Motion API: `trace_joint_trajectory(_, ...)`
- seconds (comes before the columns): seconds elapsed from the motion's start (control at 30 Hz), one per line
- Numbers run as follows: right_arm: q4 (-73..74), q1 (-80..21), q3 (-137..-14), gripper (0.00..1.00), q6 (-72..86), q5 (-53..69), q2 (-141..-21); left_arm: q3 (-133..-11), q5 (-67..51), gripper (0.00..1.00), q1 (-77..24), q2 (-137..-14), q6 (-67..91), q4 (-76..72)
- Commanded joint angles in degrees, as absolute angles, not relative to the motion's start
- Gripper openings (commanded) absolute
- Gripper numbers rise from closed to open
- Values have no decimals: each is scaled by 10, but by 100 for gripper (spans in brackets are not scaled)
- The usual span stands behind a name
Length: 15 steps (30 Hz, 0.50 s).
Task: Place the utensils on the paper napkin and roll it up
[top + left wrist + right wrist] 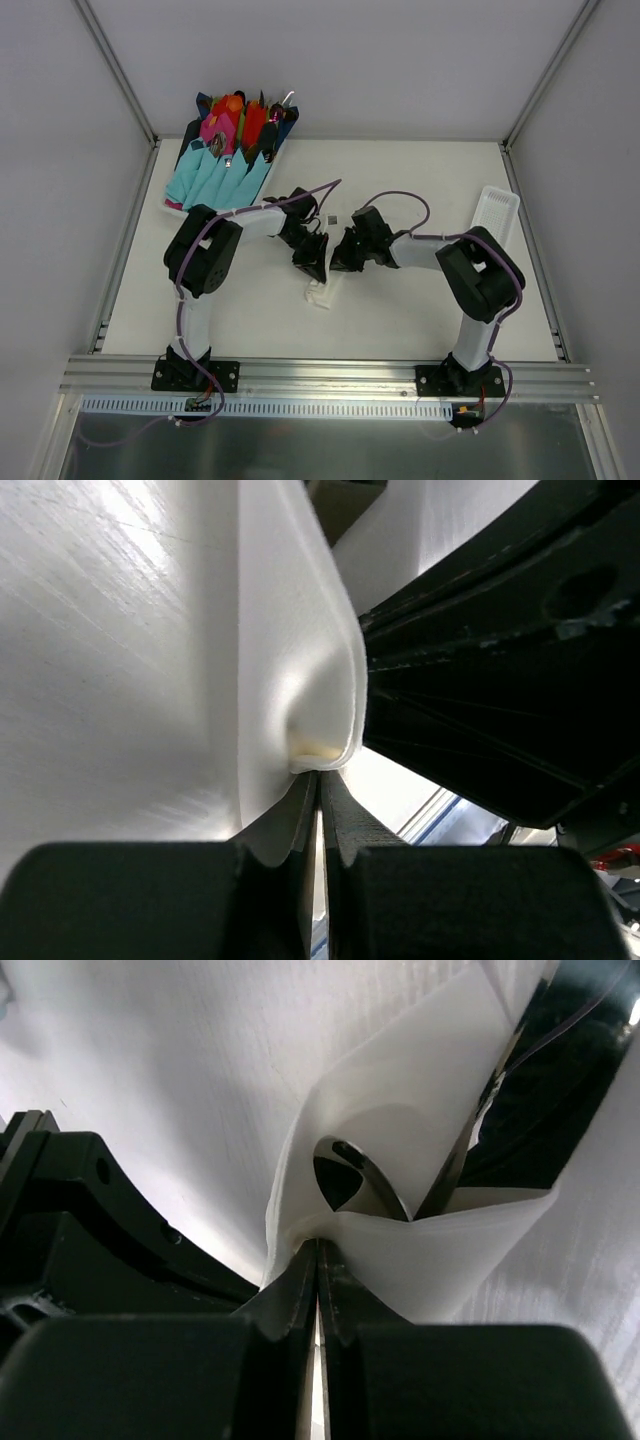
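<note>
The white paper napkin [322,293] lies at the table's middle, mostly hidden under both grippers. My left gripper [311,262] is shut on a folded edge of the napkin [290,630], pinched at the tips of my left gripper [320,773]. My right gripper [341,254] faces it from the right. In the right wrist view my right gripper [318,1244] is shut on another fold of the napkin [440,1245]. Inside that fold lie shiny dark utensils: a curved one [372,1182] and a straight handle [462,1155].
A tray [176,208] of light-blue, pink and red napkin bundles [225,150] stands at the back left. A white ribbed tray [497,215] lies at the right edge. A small grey square [330,217] sits just behind the grippers.
</note>
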<state>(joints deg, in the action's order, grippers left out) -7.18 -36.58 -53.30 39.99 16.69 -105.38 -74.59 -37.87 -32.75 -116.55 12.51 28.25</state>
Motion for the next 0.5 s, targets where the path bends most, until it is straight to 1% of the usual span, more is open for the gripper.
trace_joint_trajectory(0.0, 19, -368, -512, 3, 374, 135, -1032, -740, -294, 0, -337, -1198, 117, 294)
trace_joint_trajectory(0.13, 40, -364, -519, 9, 356, 137, -995, -734, -275, 0, -336, -1197, 114, 294)
trace_joint_trajectory(0.23, 54, -358, -522, 11, 345, 148, -974, -737, -268, 0, -337, -1199, 111, 295)
trace_joint_trajectory(0.47, 53, -340, -513, 12, 328, 174, -935, -744, -267, 0, -337, -1207, 100, 304)
